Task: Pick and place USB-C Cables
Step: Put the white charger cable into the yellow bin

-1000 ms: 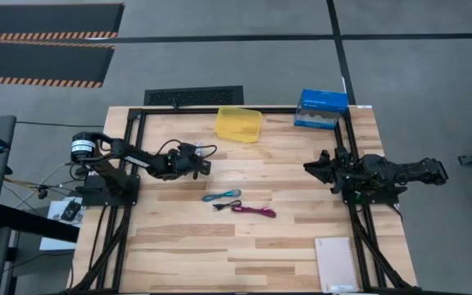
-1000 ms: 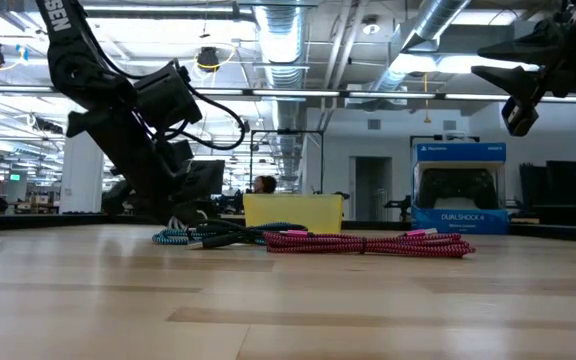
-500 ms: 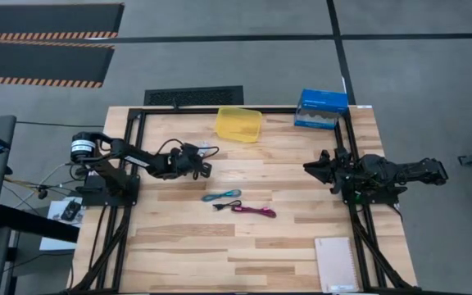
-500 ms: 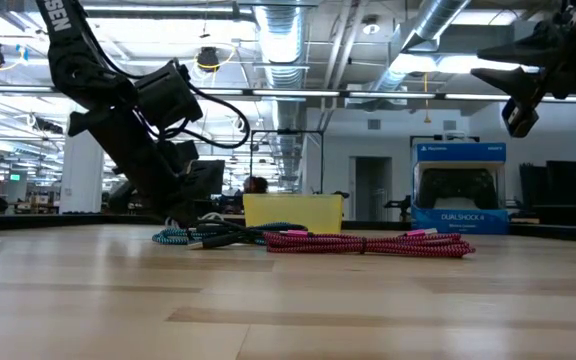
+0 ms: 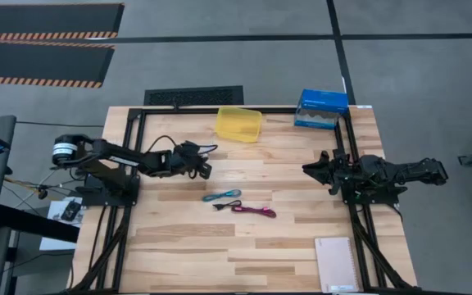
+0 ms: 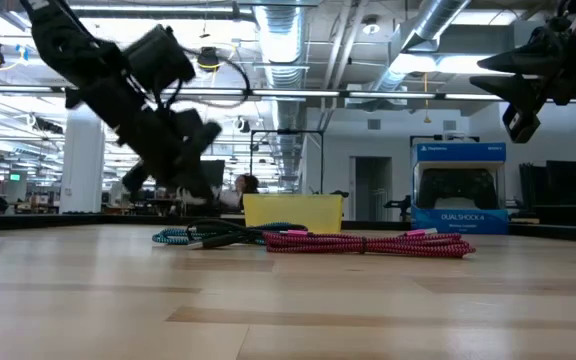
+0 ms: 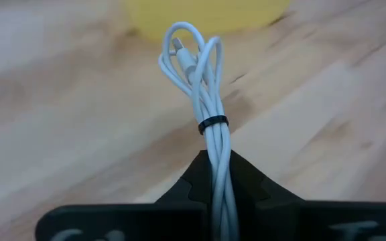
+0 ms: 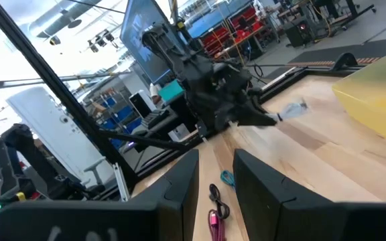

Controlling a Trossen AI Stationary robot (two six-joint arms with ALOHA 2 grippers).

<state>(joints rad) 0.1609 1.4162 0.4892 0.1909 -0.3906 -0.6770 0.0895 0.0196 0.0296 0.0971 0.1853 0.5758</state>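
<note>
White, soft and light, the banded cable bundle is gripped at its lower end by the left gripper, above the table, near the yellow bin. Likely limp; holding beside the band suits. The right gripper is parked with fingers apart.

The butcher-block table stands on a grey concrete floor. Beyond the table's far edge, two black mats with orange-striped edges lie on that floor, and a dark floor grate sits just against the table. Seen level across the table, the room behind is an open workshop with silver ceiling ducts, hanging lamps and a white column.
</note>
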